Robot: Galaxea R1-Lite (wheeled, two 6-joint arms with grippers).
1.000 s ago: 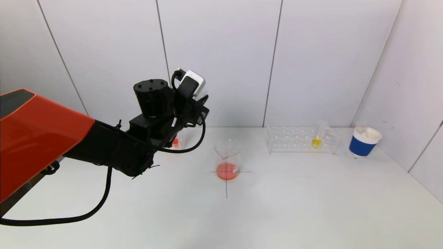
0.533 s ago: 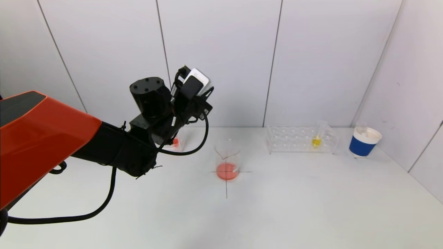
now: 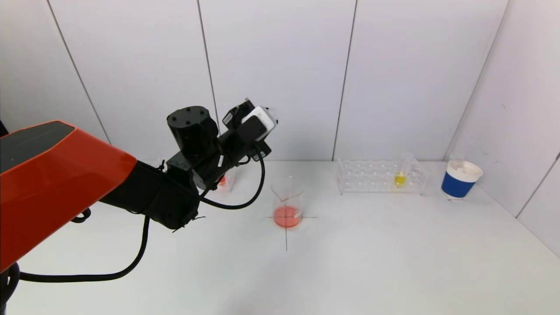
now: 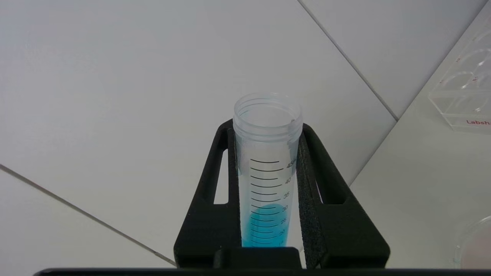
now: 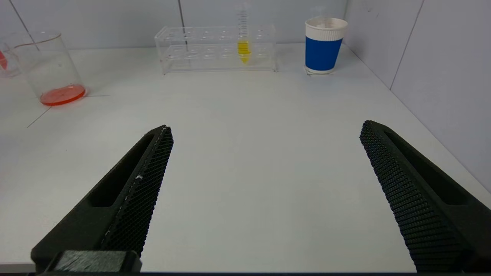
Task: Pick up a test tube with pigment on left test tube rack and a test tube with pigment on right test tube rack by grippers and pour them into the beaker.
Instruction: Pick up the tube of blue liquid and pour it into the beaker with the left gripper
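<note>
My left gripper (image 4: pixel 264 132) is shut on a clear graduated test tube (image 4: pixel 266 168) holding blue pigment, its open mouth past the fingertips. The left arm's wrist (image 3: pixel 238 135) hangs raised above the table, left of and behind the glass beaker (image 3: pixel 287 202), which has red liquid at its bottom. The arm hides most of the left rack; only a tube with red pigment (image 3: pixel 223 180) peeks out. The right rack (image 3: pixel 379 176) carries a tube with yellow pigment (image 3: pixel 400 177). My right gripper (image 5: pixel 264 130) is open and empty, raised over the near table.
A blue-and-white paper cup (image 3: pixel 460 179) stands at the far right beside the right rack. A black cross is drawn on the table (image 3: pixel 350 262) under the beaker. Wall panels close off the back and right.
The left arm has swung rightward toward the beaker with the blue tube, its wrist turning a little. The right arm, beaker and right rack have not moved.
</note>
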